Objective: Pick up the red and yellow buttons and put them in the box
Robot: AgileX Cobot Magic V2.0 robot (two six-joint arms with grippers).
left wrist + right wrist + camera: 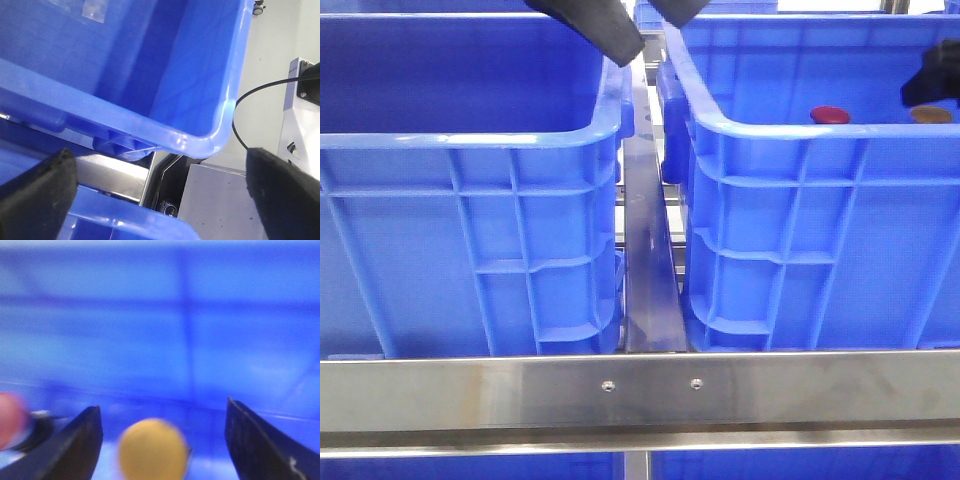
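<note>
The red button [830, 115] and the yellow button [930, 114] lie inside the right blue crate [800, 135]. The blue box [470, 140] on the left is identical. My right gripper [932, 80] is down in the right crate, just above the yellow button. In the right wrist view it [162, 440] is open, the yellow button [152, 447] lies between its fingers, untouched, and the red button [10, 420] is off to one side. My left gripper [645, 18] is open and empty, high over the gap between the crates, as the left wrist view [160, 200] shows.
A steel rail [645, 250] runs between the two crates and a steel crossbar [640, 385] spans the front. More blue crates [650, 12] stand behind. The left wrist view shows a crate rim [150, 127], a black cable [240, 125] and grey floor.
</note>
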